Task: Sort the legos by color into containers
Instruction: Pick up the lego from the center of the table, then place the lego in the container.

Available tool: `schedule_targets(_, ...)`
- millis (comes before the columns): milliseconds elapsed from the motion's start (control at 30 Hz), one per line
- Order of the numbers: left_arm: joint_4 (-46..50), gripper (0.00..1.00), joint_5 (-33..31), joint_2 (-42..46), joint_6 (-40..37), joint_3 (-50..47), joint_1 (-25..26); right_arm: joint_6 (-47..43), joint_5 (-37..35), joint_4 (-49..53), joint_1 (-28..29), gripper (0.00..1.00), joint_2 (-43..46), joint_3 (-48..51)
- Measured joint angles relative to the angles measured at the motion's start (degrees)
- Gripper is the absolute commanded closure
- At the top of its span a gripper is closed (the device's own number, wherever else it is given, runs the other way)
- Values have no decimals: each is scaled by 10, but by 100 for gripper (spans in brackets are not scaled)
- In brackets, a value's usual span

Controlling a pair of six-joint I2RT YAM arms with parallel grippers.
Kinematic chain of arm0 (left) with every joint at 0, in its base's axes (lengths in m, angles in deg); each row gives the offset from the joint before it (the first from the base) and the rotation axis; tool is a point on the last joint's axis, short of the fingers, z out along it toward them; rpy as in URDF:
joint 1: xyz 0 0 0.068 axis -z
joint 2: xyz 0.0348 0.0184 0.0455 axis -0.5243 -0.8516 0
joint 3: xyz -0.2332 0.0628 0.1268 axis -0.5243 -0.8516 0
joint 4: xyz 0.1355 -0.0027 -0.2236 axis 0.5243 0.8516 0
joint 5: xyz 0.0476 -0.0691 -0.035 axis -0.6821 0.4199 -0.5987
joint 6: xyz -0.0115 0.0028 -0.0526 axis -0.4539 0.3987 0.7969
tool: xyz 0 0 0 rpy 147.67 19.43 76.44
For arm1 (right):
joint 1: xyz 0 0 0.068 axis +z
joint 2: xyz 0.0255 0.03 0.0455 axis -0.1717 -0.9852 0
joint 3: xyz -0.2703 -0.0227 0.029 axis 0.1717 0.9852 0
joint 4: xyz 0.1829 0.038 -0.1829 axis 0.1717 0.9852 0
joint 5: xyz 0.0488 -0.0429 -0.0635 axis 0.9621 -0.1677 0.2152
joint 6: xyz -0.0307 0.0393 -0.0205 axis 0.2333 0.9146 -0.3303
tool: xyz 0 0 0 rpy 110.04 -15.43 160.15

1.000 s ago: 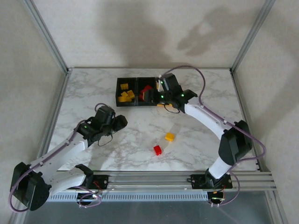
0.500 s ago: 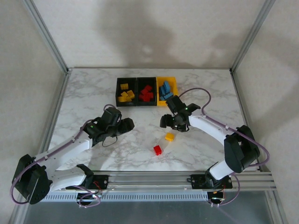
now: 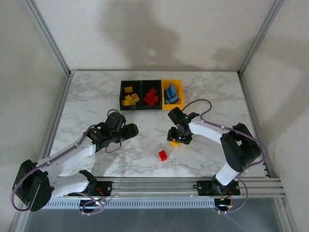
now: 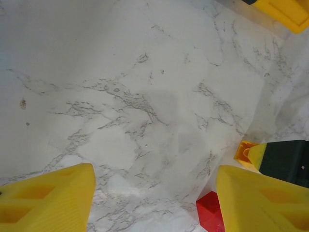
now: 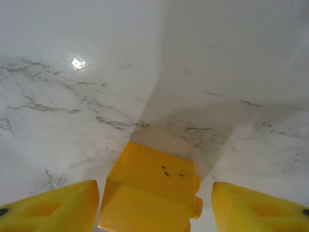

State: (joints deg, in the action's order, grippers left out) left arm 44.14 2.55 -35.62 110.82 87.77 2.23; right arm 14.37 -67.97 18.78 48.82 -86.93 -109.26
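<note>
1. Step in hand: pick-up of the yellow lego (image 5: 152, 183), lying mid-counter toward the near edge, with the red lego (image 3: 163, 155) near it.
2. Right end effector (image 3: 175, 137) is set astride it, jaws part open, nothing clamped yet.
3. Left end effector (image 3: 128, 130) is held open and empty over the bare counter (image 3: 91, 96).
4. Next, likely: jaws to be closed squarely, brick to be carried to the far-edge black bin (image 3: 121, 92) holding yellows.

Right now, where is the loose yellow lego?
Top view, right of centre: the yellow lego lies between the right gripper's jaws, red lego just below-left.
</note>
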Motion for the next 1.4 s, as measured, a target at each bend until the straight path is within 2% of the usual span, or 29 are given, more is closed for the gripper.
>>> schedule_targets(133,-2,33,0,0,0,-2,0,2,3,-5,0,64,0,0)
schedule_targets(400,-3,32,-13,10,9,-7,0,-9,1,10,0,68,-1,-49)
schedule_targets(500,-3,33,-21,25,19,-7,-14,-24,-3,14,0,68,-6,-112)
schedule_targets(600,1,33,-28,38,29,-7,-53,-42,-8,7,0,68,-27,-194)
schedule_targets(800,1,33,-37,49,45,-8,-104,-80,3,-26,0,67,-115,-357)
schedule_targets(1400,27,33,-48,76,59,-6,-128,-112,89,-73,1,65,-429,-753)
